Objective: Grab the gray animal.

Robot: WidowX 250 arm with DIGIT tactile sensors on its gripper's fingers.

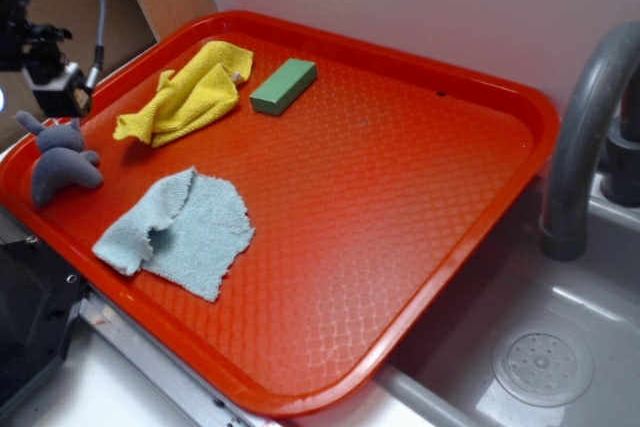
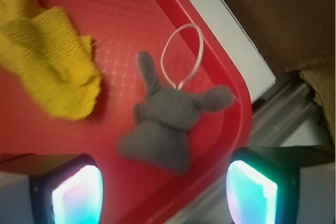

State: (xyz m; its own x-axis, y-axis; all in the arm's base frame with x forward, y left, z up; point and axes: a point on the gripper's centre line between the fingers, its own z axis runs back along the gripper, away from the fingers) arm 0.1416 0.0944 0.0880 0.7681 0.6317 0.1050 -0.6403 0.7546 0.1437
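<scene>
Item, as I read it from my console: gray animal (image 2: 163,129), a small dark gray plush with two long ears, one pointing to the upper left of the wrist frame and one to the right, a rounded body below them, and a thin white loop (image 2: 181,56) rising from between the ears. It lies flat on the red tray (image 1: 400,197), close against the tray's raised rim. In the exterior view it (image 1: 62,162) sits at the far left edge of the frame, at the tray's left corner.

Gripper (image 2: 163,192): I see its two fingers (image 2: 76,192) at the bottom of the wrist frame, spread wide with nothing between them, the plush just above the gap and untouched. In the exterior view only part of the arm head (image 1: 55,72) shows at upper left, above the plush; the fingers cannot be made out there.

Exterior view only: light blue cloth (image 1: 180,232) at lower left of the tray, green block (image 1: 283,85) near the top, gray faucet (image 1: 585,137) and sink (image 1: 545,362) at right.

Both views: crumpled yellow cloth (image 1: 185,92), lying left of the plush in the wrist frame (image 2: 50,66). The white loop shows only in the wrist view.
</scene>
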